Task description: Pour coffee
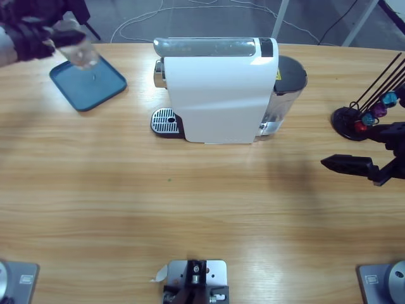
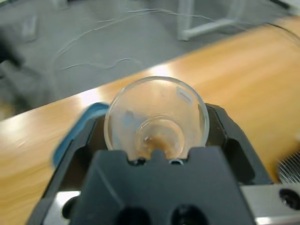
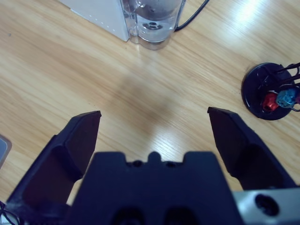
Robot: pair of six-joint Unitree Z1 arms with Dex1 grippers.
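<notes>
A clear glass cup (image 1: 79,50) hangs tilted over a blue tray (image 1: 95,88) at the table's far left corner, with my left gripper (image 1: 66,39) shut on it. In the left wrist view the cup (image 2: 157,119) fills the space between the jaws, its mouth facing the camera and a little brown residue at its bottom. The white coffee machine (image 1: 218,95) stands mid-table, its round drip grate (image 1: 166,120) at its left end, bare. My right gripper (image 1: 347,147) hovers open near the right edge, holding nothing (image 3: 154,115).
A black capsule stand (image 1: 354,120) with coloured capsules sits at the right edge, close to the right gripper, and shows as a capsule stand (image 3: 272,93) in the right wrist view. The machine's clear water tank (image 3: 152,18) and its cable are at its right end.
</notes>
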